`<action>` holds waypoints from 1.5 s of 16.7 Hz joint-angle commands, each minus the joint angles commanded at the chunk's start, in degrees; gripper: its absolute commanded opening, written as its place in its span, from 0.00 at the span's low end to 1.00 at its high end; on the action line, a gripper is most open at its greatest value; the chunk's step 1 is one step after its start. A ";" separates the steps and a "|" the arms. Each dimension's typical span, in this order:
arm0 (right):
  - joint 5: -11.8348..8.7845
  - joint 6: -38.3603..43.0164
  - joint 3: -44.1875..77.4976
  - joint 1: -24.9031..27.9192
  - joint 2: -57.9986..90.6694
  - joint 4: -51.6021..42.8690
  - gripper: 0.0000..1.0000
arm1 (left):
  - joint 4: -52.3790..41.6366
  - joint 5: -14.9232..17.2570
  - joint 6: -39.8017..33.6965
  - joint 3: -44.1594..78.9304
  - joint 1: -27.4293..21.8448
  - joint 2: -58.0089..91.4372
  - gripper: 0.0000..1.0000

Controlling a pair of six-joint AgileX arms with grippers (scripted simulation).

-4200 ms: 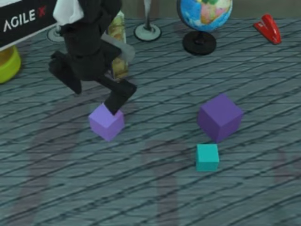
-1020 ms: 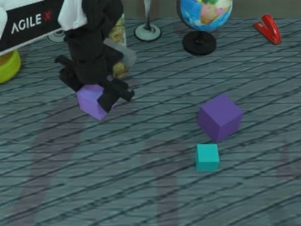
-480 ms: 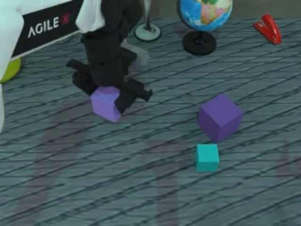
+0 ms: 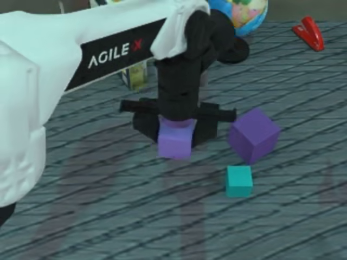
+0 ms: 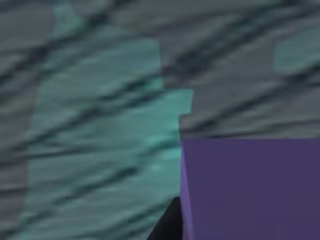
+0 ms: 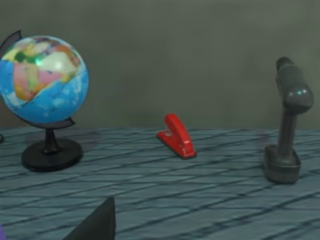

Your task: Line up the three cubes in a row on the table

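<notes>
My left gripper (image 4: 176,129) is shut on the lavender-purple cube (image 4: 175,142) and holds it over the table (image 4: 108,216), just left of the large dark purple cube (image 4: 253,135). The small teal cube (image 4: 239,181) lies in front of the dark purple one, close to it. In the left wrist view the held cube (image 5: 250,190) fills one corner, with a dark fingertip (image 5: 170,225) against its side. My right gripper (image 6: 100,225) shows only as a dark tip in the right wrist view. That arm is out of the top view.
A globe (image 4: 241,13) and a red stapler (image 4: 309,32) stand at the back right. A small carton (image 4: 135,76) sits behind the left arm. A grey drill-like tool (image 6: 287,125) stands upright on the table, well short of its far edge, in the right wrist view.
The left gripper closed on the lavender cube, lifted it and carried it to the right, toward the dark purple cube. The other two cubes have not moved.
</notes>
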 joint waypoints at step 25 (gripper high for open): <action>0.00 0.00 0.00 0.00 0.00 0.00 1.00 | 13.25 -0.34 -14.27 -9.57 -5.92 2.22 0.15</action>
